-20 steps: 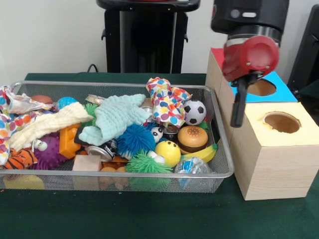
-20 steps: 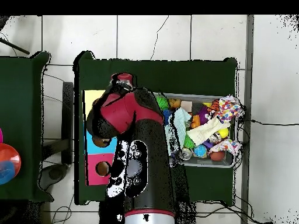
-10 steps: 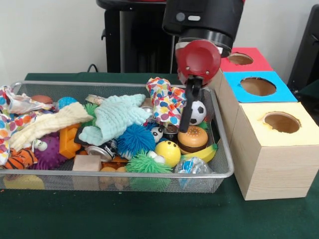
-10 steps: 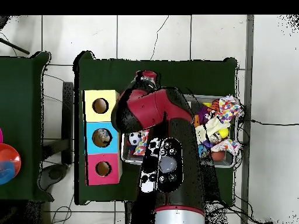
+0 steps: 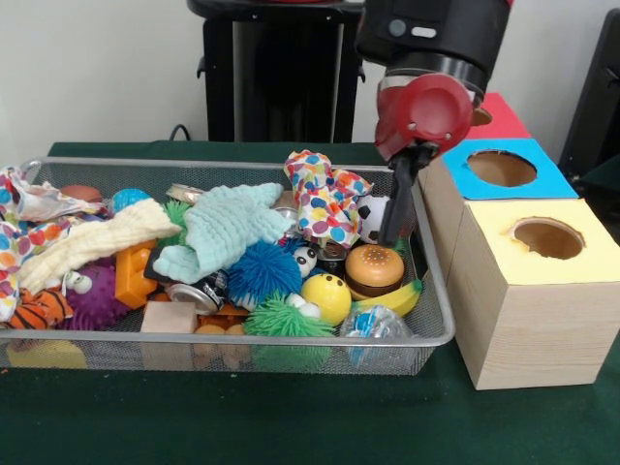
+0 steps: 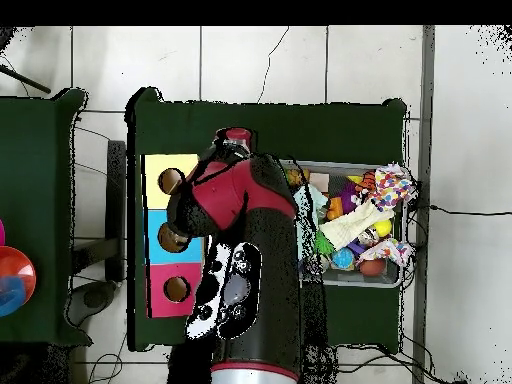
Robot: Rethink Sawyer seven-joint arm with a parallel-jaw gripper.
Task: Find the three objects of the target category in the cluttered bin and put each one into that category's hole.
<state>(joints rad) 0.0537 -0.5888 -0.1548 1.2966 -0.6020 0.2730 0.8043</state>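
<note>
Dark green cloth covers the table (image 5: 291, 426) on which you are working, seen against a pale wall. On it stands a wire-mesh bin (image 5: 441, 320), filled with mixed clutter. Just beside the bin's end stand three wooden boxes in a row, each with a round hole in its top: a yellow-topped box (image 5: 542, 291) nearest the camera, a blue-topped box (image 5: 509, 172) behind it, and a red-topped box (image 5: 499, 114) farthest back.

Your gripper (image 5: 397, 218) hangs from the red and black arm (image 5: 426, 107) over the bin's end closest to the boxes, its dark tip reaching down just above a toy hamburger (image 5: 375, 269) and in front of a soccer ball (image 5: 373, 218). You cannot tell whether the tool is spread or closed, but it carries nothing.

Which category is the target cannot be read from the views. Near the gripper lie the hamburger, a toy banana (image 5: 392, 300) against the bin wall, a yellow ball (image 5: 327, 295), a blue spiky ball (image 5: 263, 271), a green spiky ball (image 5: 281, 318) and a polka-dot cloth (image 5: 325, 199). A light green cloth (image 5: 228, 228) and a cream cloth (image 5: 92, 242) drape the middle and far end. In the overhead view the arm (image 6: 240, 250) covers the bin's box-side end and part of the boxes.
</note>
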